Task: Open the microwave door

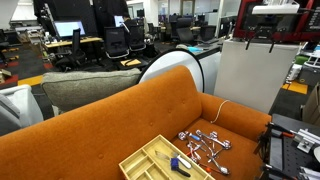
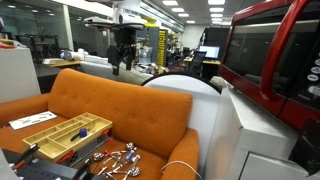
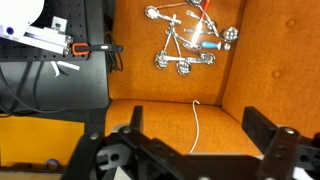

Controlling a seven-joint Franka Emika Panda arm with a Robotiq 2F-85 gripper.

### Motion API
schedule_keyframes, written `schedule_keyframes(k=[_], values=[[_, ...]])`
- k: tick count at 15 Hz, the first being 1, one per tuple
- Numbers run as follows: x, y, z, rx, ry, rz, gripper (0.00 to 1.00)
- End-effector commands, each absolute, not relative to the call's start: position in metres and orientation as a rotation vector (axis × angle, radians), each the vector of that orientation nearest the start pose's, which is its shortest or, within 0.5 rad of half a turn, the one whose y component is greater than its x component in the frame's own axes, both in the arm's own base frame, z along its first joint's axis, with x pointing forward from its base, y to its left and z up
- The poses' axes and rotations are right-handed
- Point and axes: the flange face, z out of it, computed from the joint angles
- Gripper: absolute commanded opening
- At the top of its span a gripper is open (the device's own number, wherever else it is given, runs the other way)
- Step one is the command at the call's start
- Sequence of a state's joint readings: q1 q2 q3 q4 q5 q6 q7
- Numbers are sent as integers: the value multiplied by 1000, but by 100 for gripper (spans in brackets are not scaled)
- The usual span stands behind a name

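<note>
The red-cased microwave (image 2: 300, 20) stands on a white cabinet at the right, and its red case also shows at the top right in an exterior view (image 1: 306, 28). The microwave door (image 2: 268, 50), a red frame around a dark reflective window, is seen at a steep angle; I cannot tell if it is ajar. My gripper (image 2: 122, 60) hangs high above the orange sofa, well away from the microwave. In the wrist view the gripper (image 3: 197, 116) is open and empty and looks down on the sofa seat.
An orange sofa (image 1: 110, 120) holds a wooden compartment tray (image 1: 160, 160), a cluster of metal pieces (image 3: 185, 45) and a thin white cable (image 3: 197, 125). The white cabinet (image 1: 250, 75) stands beside the sofa arm. Office desks and chairs fill the background.
</note>
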State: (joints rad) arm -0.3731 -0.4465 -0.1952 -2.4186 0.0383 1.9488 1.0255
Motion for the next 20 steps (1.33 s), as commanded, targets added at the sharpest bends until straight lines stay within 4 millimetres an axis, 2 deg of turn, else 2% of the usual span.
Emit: schedule_keyframes(k=[1, 4, 5, 6, 9, 15, 18, 20], values=[[324, -276, 479, -1864, 2305, 50, 100], [293, -323, 486, -1637, 2442, -16, 100], [293, -311, 486, -1754, 2387, 1, 100], [287, -318, 487, -1732, 2398, -6, 100], [293, -311, 486, -1755, 2387, -1, 100], [294, -310, 486, -1758, 2383, 7, 100], [294, -317, 490, -1706, 2415, -5, 100], [289, -331, 496, -1607, 2465, -46, 100]])
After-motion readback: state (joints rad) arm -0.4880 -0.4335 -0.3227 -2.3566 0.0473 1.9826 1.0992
